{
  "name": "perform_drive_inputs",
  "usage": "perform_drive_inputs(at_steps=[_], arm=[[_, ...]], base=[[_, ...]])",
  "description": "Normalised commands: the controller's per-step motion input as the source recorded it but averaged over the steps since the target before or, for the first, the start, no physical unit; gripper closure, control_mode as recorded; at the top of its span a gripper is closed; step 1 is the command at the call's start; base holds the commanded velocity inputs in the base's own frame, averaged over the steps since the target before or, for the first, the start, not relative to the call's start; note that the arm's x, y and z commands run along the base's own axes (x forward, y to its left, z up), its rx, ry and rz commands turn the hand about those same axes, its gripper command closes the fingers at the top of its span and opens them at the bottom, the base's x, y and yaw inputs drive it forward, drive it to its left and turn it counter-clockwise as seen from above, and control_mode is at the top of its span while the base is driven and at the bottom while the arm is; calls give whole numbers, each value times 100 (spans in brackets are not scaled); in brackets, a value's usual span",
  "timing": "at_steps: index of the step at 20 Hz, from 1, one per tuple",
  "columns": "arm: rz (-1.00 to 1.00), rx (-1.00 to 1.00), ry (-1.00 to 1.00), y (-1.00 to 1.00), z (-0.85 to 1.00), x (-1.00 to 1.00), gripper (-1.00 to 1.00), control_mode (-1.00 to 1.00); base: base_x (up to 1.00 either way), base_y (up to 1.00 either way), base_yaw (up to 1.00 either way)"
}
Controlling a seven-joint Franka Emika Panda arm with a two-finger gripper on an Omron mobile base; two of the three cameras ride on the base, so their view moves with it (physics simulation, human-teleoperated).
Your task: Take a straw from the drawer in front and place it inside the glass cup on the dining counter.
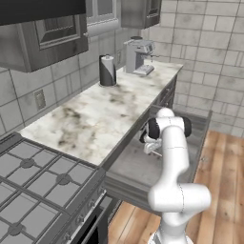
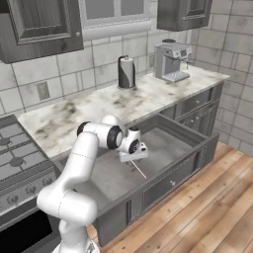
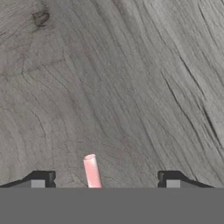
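Hand view looked straight down on the grey wood-grain floor of the drawer (image 3: pixel 131 78), with the pinkish straw (image 3: pixel 92 171) lying on it and its blunt end poking up between the two dark fingertips (image 3: pixel 41 179) of the pincer (image 3: pixel 105 180). Those tips stood wide apart, one on each side of the straw, neither touching it, so the pincer was open and held nothing. Right base view showed the drawer (image 2: pixel 188 143) pulled well out from under the marble table (image 2: pixel 99 106), the white arm bent down into it and the pincer (image 2: pixel 133 157) low over the floor, with the straw (image 2: pixel 139 170) as a thin pale line running out from beneath it toward the drawer front. Left base view showed the arm's wrist down inside the drawer (image 1: pixel 138 167), beside the table (image 1: pixel 105 109), which carried a dark paper-towel holder (image 1: pixel 107 70) and a coffee machine (image 1: pixel 139 56).
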Motion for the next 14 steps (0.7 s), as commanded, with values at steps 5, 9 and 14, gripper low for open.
perform_drive_inputs(at_steps=[5,9,14], arm=[[0,-7,0,-16,-46,-2,100,-100],[0,-6,-2,-39,-34,-14,100,-100],[0,-2,-2,-42,-20,-11,100,-100]], base=[[0,0,0],[0,0,0],[0,0,0]])
